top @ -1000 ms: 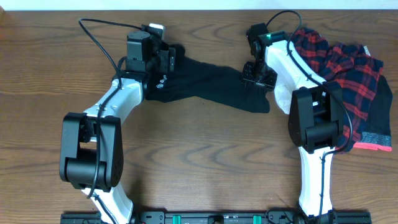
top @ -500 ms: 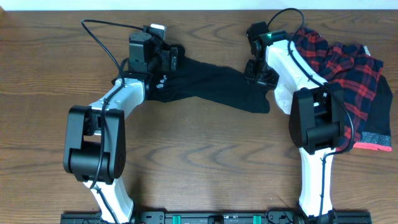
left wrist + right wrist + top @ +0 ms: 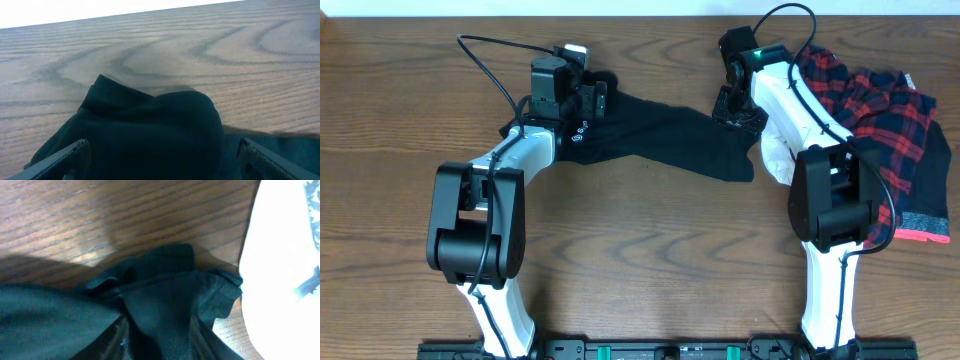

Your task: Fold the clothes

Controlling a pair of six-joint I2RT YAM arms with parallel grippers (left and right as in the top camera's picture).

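Observation:
A black garment [image 3: 650, 130] lies stretched across the far middle of the wooden table. My left gripper [image 3: 592, 97] sits at its left end. In the left wrist view its fingers [image 3: 165, 160] stand wide apart, open, with a hump of the black cloth [image 3: 150, 120] between them. My right gripper [image 3: 733, 108] is at the garment's right end. In the right wrist view its fingers [image 3: 162, 340] are partly open, at a bunched fold of the black cloth [image 3: 165, 295].
A pile of clothes lies at the right: a red plaid piece [image 3: 870, 100], a white piece [image 3: 775, 155] beside the right gripper, also in the right wrist view [image 3: 280, 255], and a dark piece with a pink band [image 3: 925, 215]. The table's far edge is close behind both grippers.
Both arms have shifted slightly: the left arm swung a little to the right, and the right gripper moved a little toward the far edge. The black garment lies much as before.

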